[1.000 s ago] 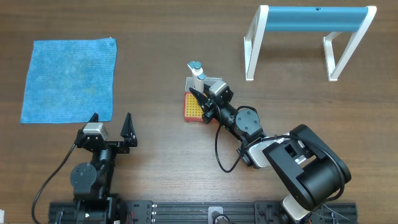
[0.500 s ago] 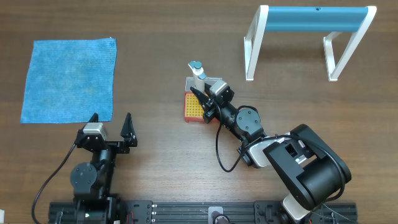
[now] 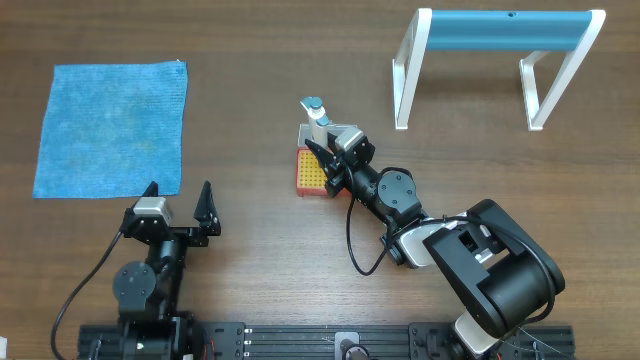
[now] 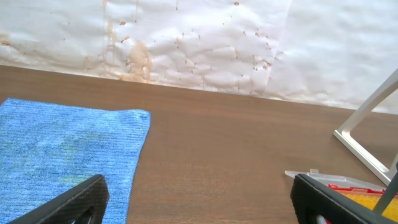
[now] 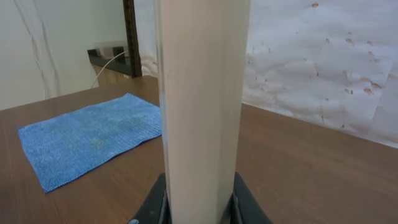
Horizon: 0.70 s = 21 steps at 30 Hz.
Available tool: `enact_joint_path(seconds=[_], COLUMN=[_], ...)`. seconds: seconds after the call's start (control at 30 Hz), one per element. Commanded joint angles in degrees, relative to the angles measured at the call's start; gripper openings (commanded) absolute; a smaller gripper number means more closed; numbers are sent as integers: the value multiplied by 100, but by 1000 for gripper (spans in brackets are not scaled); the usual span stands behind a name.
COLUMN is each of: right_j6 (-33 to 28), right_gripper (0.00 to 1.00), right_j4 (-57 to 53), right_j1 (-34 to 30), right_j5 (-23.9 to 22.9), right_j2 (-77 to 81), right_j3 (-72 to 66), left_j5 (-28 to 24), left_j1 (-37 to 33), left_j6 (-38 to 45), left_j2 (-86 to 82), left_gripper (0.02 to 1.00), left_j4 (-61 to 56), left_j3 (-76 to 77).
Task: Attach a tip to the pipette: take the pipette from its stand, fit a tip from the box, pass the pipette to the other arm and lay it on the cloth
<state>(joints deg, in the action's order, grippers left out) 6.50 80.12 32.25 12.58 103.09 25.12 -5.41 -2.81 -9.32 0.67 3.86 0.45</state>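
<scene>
My right gripper [image 3: 324, 152] is shut on the white pipette [image 3: 317, 118], which stands upright with its blue-grey cap on top, at the tip box [image 3: 309, 174]. The box is red with yellow tips, and the pipette's lower end is hidden. In the right wrist view the pipette's body [image 5: 202, 106] rises as a white column clamped between my right gripper's [image 5: 200, 202] fingers. The blue cloth [image 3: 110, 128] lies flat at the far left. My left gripper [image 3: 179, 199] rests open near its base, just in front of the cloth, holding nothing; its fingers [image 4: 65, 202] frame the cloth [image 4: 62, 149] and the tip box [image 4: 356, 190].
The white stand with a blue top bar [image 3: 500, 35] is at the back right, with no pipette on it; one of its legs [image 4: 367, 127] appears in the left wrist view. Bare wooden tabletop lies between the cloth and the tip box.
The right gripper with the pipette has stayed in place. The left arm has not moved.
</scene>
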Motion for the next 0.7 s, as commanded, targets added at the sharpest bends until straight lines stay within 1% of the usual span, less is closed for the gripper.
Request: enact_joint_path(seconds=[0.03,0.57,0.7], right_j6=[-81,-83,-85], right_gripper=[80,80,80], right_j4=[-42,28,-160], right_j1=[-39,-39,-39], right_j5=[20,17,13], right_j2=[13,483,483], right_j3=[105,98,-11], left_j5=[-42,-42,-42], left_j1=[-13,-13,-13], left_j6=[-52,-52,-52], left_j2=[-31,-31,-31], left_gripper=[945,947,945], left_j4=[28,28,28], left_j3=[-13,-13,-13])
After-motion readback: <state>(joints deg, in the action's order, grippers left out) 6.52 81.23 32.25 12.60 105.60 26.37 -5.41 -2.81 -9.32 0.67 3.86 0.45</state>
